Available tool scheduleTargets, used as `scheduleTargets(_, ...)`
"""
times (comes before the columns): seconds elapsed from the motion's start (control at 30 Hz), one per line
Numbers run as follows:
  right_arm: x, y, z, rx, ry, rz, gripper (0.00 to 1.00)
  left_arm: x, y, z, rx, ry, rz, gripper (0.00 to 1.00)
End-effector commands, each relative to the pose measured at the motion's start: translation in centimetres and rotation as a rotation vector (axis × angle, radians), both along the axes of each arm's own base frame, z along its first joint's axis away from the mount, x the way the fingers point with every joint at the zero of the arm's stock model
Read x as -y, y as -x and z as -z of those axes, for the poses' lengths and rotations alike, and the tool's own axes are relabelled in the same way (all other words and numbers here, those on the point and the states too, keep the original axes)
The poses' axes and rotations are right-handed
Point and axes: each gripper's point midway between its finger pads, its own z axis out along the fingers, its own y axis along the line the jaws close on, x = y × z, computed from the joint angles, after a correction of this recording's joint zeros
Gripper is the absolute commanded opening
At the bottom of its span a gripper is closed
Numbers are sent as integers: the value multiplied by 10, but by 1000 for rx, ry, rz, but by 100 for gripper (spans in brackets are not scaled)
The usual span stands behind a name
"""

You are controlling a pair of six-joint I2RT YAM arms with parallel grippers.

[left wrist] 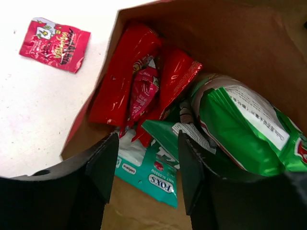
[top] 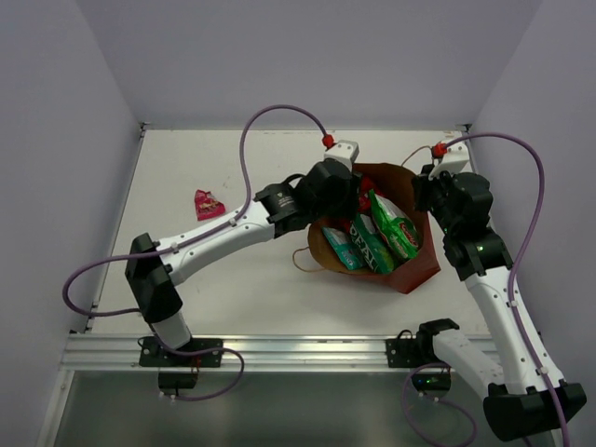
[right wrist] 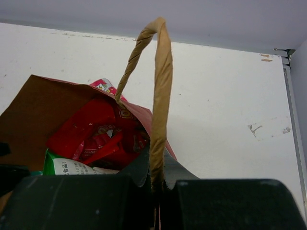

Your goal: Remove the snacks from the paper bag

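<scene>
- Left tool (left wrist: 146, 165) hangs open just above the snacks (left wrist: 230, 124) inside the paper bag (left wrist: 230, 38).
- Right tool (right wrist: 156, 184) pinches the bag's twine handle (right wrist: 160, 96).
- One red packet (top: 208, 204) lies on the desk (top: 242, 298), far left of both tools.

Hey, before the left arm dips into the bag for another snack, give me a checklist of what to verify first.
1. The left gripper is open over the bag mouth: ok.
2. The right gripper is shut on the twine handle of the paper bag: ok.
3. Snacks exposed, with the small pink-red packet lying on top of the red packets: ok.
4. The teal Fox's packet shows between the left fingers: ok.
5. Fingertip height above the packets: cannot tell.
6. The loose pink-red packet lies out on the table, apart from the bag: ok.
</scene>
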Motion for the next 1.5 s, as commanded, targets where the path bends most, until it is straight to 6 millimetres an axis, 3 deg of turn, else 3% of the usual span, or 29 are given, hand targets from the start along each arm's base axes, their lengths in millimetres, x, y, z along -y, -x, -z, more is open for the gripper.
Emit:
scheduleTargets(0.0,-3,-1,-60,192,-40,-17,2,10,-15,-15,48,14,-35,57)
scheduleTargets(0.27,-6,-2,-58,186,-42,-27,2,34,-40,19,70,-50,-47,51)
scheduleTargets(0.43,-5,0,-58,187,-42,-27,2,45,-53,23,96,-54,-60,52)
scheduleTargets(0.6,-6,0,-57,186,-42,-29,2,48,-65,30,115,-75,-96,52)
scheduleTargets(0.77,-5,0,-57,188,-43,-27,2,44,-75,51,90,-115,-124,48)
scheduleTargets(1.0,-5,1,-57,190,-43,-27,2,49,-70,67,43,-115,-94,22)
scheduleTargets(1.1,-5,1,-57,191,-43,-27,2,46,-63,69,24,-113,-83,2)
scheduleTargets(1.2,-4,1,-56,191,-41,-25,2,36,-59,45,47,-95,-89,0)
scheduleTargets(1.23,-5,1,-57,193,-42,-28,2,31,-56,24,74,-67,-93,0)
scheduleTargets(1.3,-4,1,-57,193,-41,-25,2,22,-52,0,107,-56,-85,0)
scheduleTargets(1.33,-4,1,-57,193,-40,-22,2,15,-47,-26,136,-24,-82,0)
scheduleTargets(1.47,-1,2,-58,199,-34,-12,2,-11,-33,-76,192,-10,-72,0)
